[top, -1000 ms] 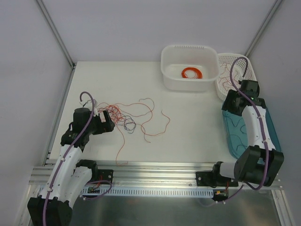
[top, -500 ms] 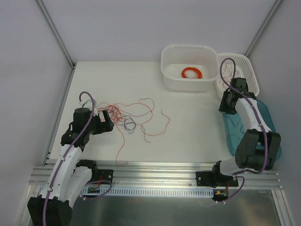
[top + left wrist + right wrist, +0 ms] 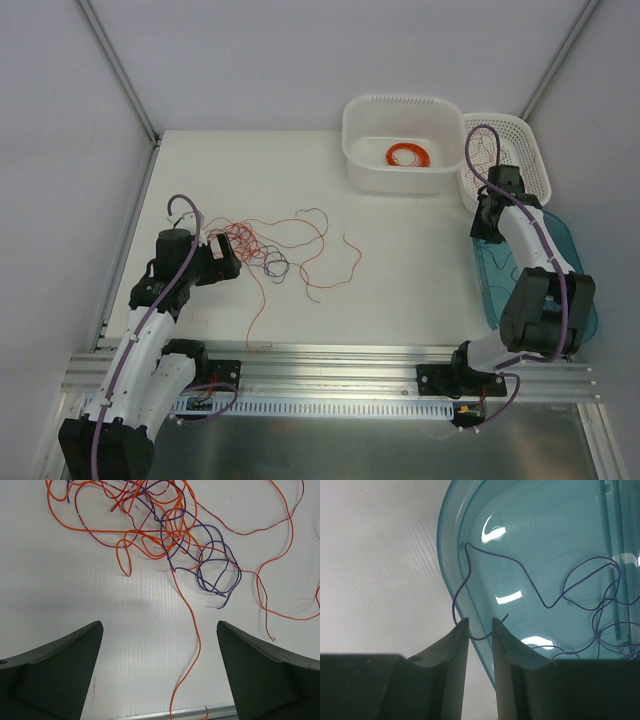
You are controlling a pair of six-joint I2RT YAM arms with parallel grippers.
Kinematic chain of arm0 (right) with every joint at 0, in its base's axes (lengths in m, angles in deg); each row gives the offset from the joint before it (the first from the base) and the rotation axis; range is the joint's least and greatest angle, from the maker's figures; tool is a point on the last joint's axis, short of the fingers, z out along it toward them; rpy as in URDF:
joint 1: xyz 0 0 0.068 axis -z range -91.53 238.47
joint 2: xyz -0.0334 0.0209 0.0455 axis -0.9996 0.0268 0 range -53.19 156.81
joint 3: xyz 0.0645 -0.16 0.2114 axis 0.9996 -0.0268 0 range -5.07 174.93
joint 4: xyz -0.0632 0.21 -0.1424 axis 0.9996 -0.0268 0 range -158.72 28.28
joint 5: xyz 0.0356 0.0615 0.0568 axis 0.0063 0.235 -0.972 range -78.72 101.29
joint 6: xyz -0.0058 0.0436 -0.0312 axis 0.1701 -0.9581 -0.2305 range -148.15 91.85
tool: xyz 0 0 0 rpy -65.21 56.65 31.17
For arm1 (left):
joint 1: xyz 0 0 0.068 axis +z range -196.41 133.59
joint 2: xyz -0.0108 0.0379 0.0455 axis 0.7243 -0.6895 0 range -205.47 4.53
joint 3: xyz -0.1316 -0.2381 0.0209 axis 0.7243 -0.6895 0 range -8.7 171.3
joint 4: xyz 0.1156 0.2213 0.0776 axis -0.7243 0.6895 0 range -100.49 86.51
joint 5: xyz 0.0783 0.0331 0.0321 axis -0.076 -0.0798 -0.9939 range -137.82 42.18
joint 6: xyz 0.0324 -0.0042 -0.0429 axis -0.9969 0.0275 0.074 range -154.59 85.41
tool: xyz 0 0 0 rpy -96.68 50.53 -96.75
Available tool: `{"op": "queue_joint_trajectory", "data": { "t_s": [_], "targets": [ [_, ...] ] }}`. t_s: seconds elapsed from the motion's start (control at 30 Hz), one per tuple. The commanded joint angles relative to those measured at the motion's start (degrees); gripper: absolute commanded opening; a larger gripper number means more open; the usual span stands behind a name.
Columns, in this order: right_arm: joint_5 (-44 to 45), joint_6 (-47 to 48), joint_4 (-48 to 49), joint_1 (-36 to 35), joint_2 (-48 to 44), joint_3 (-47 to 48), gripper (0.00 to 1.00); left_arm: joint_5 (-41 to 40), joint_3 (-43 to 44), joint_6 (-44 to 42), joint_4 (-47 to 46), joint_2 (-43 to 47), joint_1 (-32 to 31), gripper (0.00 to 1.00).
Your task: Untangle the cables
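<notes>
**Thin wires can be missed or knotted tighter**

The cables point(image 3: 268, 252) are seen as a loose, curly heap of thin orange, red and purple wires on the white bench point(image 3: 420, 275), at about 9 o'clock. The left end effector point(image 3: 160, 625) is held wide open just beside them, with nothing gripped. At 3 o'clock, the right end effector point(image 3: 480, 622) is almost closed over the rim of the shiny, see-through teal tray point(image 3: 451, 555). A purple wire point(image 3: 530, 582) is seen in the small gap, not pinched. Such a thin wire could be missed. If the heap is pulled hard, the knot could be made tighter.
</notes>
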State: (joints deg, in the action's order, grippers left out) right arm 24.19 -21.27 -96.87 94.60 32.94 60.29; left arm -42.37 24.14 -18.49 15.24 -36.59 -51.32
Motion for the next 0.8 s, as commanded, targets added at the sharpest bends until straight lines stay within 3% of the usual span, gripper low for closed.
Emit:
{"op": "queue_joint_trajectory", "data": {
  "t_s": [0.0,0.13,0.17,0.27,0.6,0.77],
  "targets": [
    [2.64,-1.42,0.27,0.02,-1.75,2.84,0.28,-0.97,-0.58,0.87,-1.13,0.08,-0.19,0.99],
    [-1.90,-13.06,1.31,4.93,-6.22,0.83,0.30,-1.15,-0.58,0.87,-1.13,0.34,-0.19,0.99],
    [-3.31,-15.99,1.93,7.47,-8.50,-1.18,0.36,-1.15,-0.58,0.87,-1.21,0.26,-0.19,0.99],
    [-6.05,-23.10,3.77,9.68,-11.24,-3.31,0.40,-1.23,-0.58,0.87,-1.13,0.34,-0.10,0.99],
    [-7.02,-38.67,6.41,10.66,-11.42,-8.05,0.41,-0.97,-0.58,0.87,-1.13,0.17,-0.10,0.99],
    [-6.32,-41.94,7.03,10.74,-9.84,-10.17,0.43,-1.23,-0.58,0.87,-1.13,0.34,-0.10,0.99]
  ]
}}
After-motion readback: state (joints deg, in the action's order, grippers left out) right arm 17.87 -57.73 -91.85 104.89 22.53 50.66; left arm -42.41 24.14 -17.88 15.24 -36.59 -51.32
